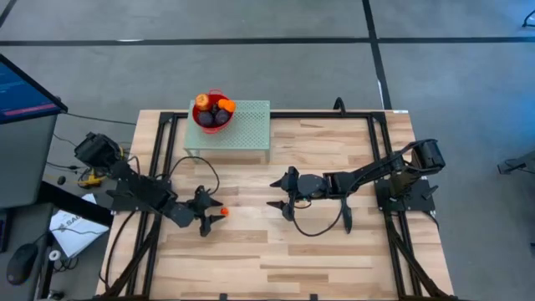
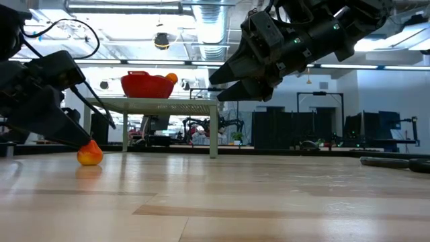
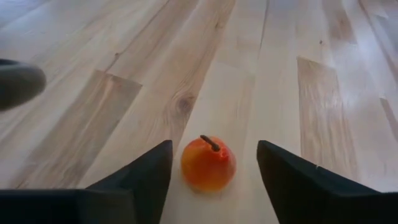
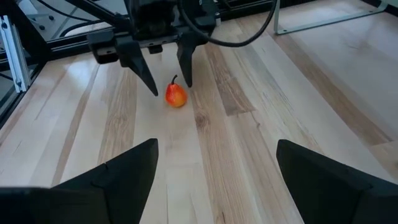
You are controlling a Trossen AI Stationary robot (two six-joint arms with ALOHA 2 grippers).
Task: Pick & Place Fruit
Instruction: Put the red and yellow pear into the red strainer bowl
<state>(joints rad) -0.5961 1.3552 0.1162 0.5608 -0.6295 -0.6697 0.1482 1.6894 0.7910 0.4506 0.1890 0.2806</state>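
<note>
Pale wood planks make up your worktop [image 1: 334, 251], and toward its far edge, left of the middle, stands a green rack [image 1: 242, 134] carrying a red bowl [image 1: 211, 121] already loaded with fruit. Your right gripper [image 1: 282, 194] hangs near the worktop's centre, fingers spread wide and holding nothing. Your left gripper [image 3: 214, 171] is much the nearer one: down by the left edge, its fingers [image 3: 146, 174] stand apart on either side of the red-orange fruit [image 3: 208, 165], not clamped on it. The fruit sits on the wood between them, stem up, slightly toward one finger, so closing should catch it.
</note>
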